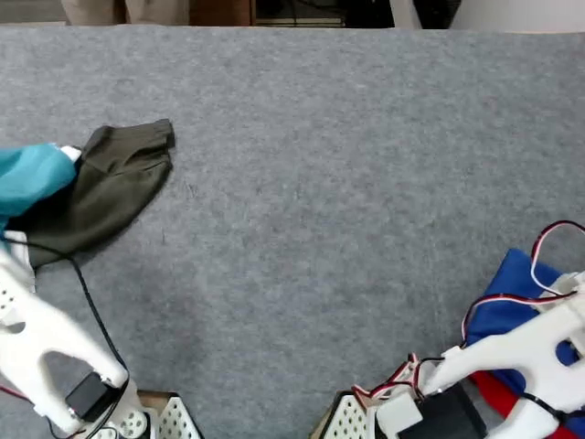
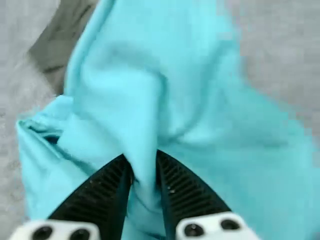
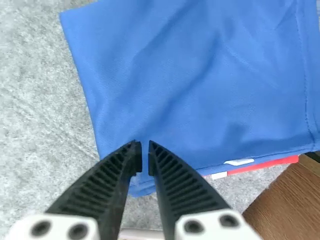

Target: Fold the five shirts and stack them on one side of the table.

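Turquoise shirt, at the table's nine o'clock, is clamped between the fingers of the left gripper: lift it clear of the olive shirt first. Fingers of the right gripper sit nearly together, seemingly empty.

Grey felt tabletop, brown wood alongside

Grey felt spreads across the high view from 9 o'clock to 3 o'clock, its nap faintly mottled. Beyond its 12 o'clock edge a brown panel stands beside a dark gap, and a pale surface lies toward 1 o'clock. Near 7 o'clock a short tan strip shows at the felt's near edge. In the right wrist view the felt ends beside bare brown wood.
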`<state>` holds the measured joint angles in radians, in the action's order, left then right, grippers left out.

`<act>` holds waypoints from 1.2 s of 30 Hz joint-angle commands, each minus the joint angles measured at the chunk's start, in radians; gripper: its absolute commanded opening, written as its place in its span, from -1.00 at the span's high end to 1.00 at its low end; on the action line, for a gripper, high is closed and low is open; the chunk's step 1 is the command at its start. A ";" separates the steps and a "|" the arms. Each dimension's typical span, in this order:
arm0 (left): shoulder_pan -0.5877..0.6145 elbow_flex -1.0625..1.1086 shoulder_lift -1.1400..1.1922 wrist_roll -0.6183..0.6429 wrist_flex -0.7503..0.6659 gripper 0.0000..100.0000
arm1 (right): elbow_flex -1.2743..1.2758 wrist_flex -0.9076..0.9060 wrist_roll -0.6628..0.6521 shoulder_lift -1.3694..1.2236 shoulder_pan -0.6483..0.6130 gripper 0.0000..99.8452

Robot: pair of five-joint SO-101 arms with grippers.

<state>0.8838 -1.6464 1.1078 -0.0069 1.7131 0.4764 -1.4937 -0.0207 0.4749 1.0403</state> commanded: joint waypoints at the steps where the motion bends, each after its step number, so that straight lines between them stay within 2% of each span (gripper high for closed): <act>1: -0.144 -0.025 -0.186 -0.006 0.025 0.96 | -0.056 0.003 0.011 0.039 -0.033 0.91; 13: -0.663 -0.020 -0.481 -0.002 0.046 0.96 | -0.053 0.038 0.011 0.039 -0.038 0.91; 18: -0.796 -0.020 -0.496 0.002 0.046 0.96 | -0.050 0.038 0.011 0.039 -0.038 0.91; 21: -0.818 -0.020 -0.499 0.002 0.046 0.96 | -0.050 0.038 0.011 0.039 -0.038 0.91; 25: -0.678 -0.021 -0.492 0.002 0.040 0.96 | -0.050 0.038 0.011 0.039 -0.033 0.91; 32: -0.189 -0.020 -0.490 0.003 -0.189 0.96 | -0.048 0.038 0.011 0.031 -0.038 0.91; 36: 0.005 0.020 -0.467 -0.002 -0.216 0.96 | -0.033 0.038 0.011 0.036 -0.065 0.91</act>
<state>0.7488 -1.6402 0.6843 -0.0069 1.5367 0.4764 -1.4691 -0.0192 0.4749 1.0096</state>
